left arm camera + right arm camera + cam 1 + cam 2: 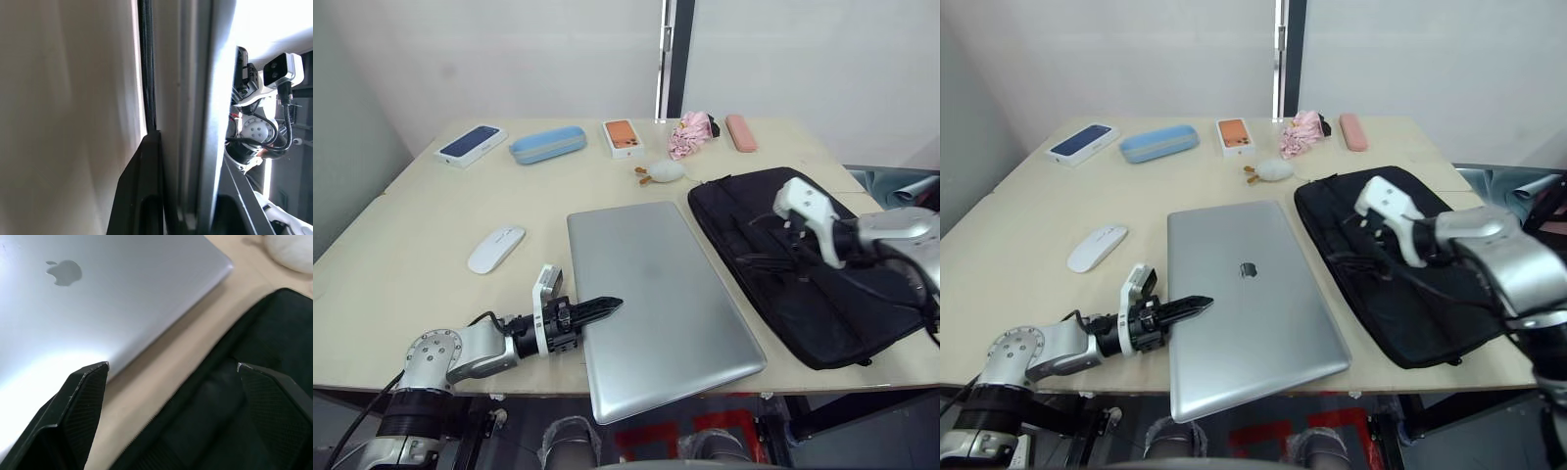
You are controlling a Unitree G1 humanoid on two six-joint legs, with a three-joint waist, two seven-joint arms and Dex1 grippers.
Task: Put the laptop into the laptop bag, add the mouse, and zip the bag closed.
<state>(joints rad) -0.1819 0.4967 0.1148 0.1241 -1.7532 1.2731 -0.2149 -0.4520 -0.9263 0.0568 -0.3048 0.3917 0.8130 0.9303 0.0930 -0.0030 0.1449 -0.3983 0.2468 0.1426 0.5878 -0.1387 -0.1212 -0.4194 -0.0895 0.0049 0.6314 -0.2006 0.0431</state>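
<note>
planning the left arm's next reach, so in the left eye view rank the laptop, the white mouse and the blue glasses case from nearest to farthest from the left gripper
1. The laptop: the left gripper is at its near-left edge.
2. The mouse: on the table's left side, farther back than the gripper.
3. The blue glasses case: near the table's far edge.

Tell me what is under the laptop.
The laptop is held up off the table at its left side, its near corner overhanging the edge. The left gripper is at its left edge. Anything beneath is hidden.

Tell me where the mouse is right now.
In the left eye view the mouse lies on the table's left side, left of the laptop, apart from it, and ahead of the left gripper.
</note>
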